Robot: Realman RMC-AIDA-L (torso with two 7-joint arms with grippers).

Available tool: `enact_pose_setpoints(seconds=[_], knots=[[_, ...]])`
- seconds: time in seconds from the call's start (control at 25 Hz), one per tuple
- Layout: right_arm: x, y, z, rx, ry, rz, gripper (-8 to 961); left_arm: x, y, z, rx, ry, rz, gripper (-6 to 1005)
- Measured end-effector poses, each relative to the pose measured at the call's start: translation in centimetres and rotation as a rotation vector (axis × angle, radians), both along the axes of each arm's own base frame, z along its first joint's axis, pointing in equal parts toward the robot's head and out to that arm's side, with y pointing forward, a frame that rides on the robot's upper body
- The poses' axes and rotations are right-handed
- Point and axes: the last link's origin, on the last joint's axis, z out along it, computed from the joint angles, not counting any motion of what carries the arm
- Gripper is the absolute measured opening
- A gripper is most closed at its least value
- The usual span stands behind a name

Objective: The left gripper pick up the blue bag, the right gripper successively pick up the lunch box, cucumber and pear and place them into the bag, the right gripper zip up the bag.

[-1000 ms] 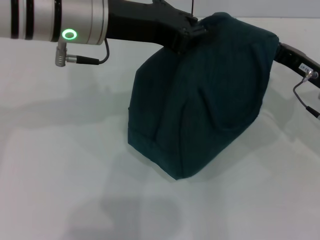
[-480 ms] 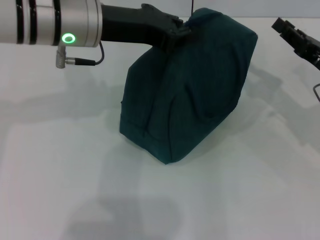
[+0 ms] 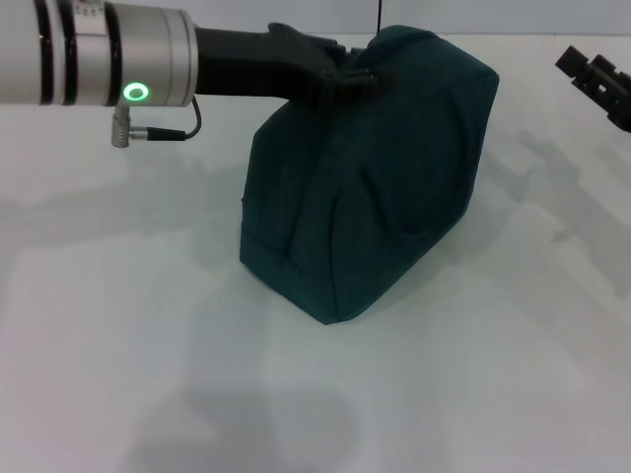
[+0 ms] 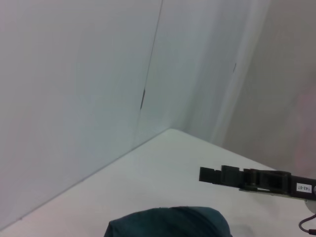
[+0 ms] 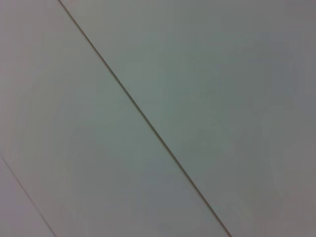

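Note:
The blue bag [image 3: 375, 187] stands tilted on the white table, closed along its top, with one lower corner toward me. My left gripper [image 3: 345, 77] reaches in from the left and is starting to open at the bag's top edge. The left wrist view catches only the bag's top [image 4: 168, 223]. My right gripper [image 3: 595, 81] hangs at the far right, clear of the bag, and also appears side-on in the left wrist view as the right gripper [image 4: 207, 175]. The lunch box, the cucumber and the pear are hidden or out of view.
The white table [image 3: 148, 345] spreads around the bag, with the left arm's silver joint [image 3: 99, 54] above its far left part. A pale wall [image 4: 74, 98] rises behind the table. The right wrist view holds only a pale surface [image 5: 197, 74] with a thin seam.
My right gripper has drawn back from the bag's right side toward the right edge. The bag and my left gripper have shifted a little to the left.

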Motion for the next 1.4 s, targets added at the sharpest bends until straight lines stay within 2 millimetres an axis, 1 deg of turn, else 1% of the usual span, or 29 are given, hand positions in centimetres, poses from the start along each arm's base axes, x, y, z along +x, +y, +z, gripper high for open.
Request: enact_pose_setpoints(seconds=[0.12,0.2,0.28,0.36,0.48,0.56,0.6,0.68,0.84,0.92,0.96,1.16,1.24,1.4], knots=[[0.0,-0.2,0.8,0.025,-0.015,0.036,702,-0.1,-0.5,0.9,0.039,-0.042,-0.034,281],[-0.1,-0.5,1.8,0.051,-0.028,0.080,789,-0.1,-1.2,2.1,0.082,-0.075,-0.058,344],[-0.4,-1.2,3.3,0.070,-0.045,0.158,876,-0.5,-2.1,3.3,0.109,-0.096,-0.078,405],[-0.8,-2.3,4.8,0.064,-0.080,0.272,876,-1.3,-3.3,4.2,0.113,-0.103,-0.098,465],[-1.4,-4.2,6.2,0.020,-0.150,0.437,876,-3.6,-5.8,5.3,0.090,-0.108,-0.124,556],[-1.7,-5.9,6.6,-0.024,-0.207,0.552,877,-5.4,-7.6,5.6,0.075,-0.116,-0.132,649],[-1.8,-6.5,6.6,-0.044,-0.229,0.589,877,-6.0,-8.2,5.6,0.073,-0.118,-0.137,696],[-1.6,-8.3,6.7,-0.080,-0.291,0.661,877,-8.3,-10.2,5.4,0.070,-0.104,-0.130,789],[-0.6,-11.0,5.3,-0.142,-0.355,0.700,875,-12.2,-13.0,4.0,0.042,-0.046,-0.074,858],[0.0,-12.1,4.1,-0.171,-0.369,0.686,873,-13.3,-13.8,3.3,0.026,-0.047,-0.056,893],[0.3,-12.5,3.6,-0.185,-0.377,0.678,872,-14.1,-14.3,2.8,0.017,-0.052,-0.047,892],[2.3,-14.3,0.4,-0.262,-0.442,0.624,872,-16.4,-15.5,0.5,-0.012,-0.069,-0.031,886],[3.1,-14.5,-0.5,-0.283,-0.458,0.591,872,-17.1,-15.9,-0.8,-0.040,-0.060,-0.042,886],[4.5,-14.6,-1.6,-0.280,-0.506,0.532,872,-17.7,-15.9,-1.5,-0.027,-0.070,-0.038,886]])
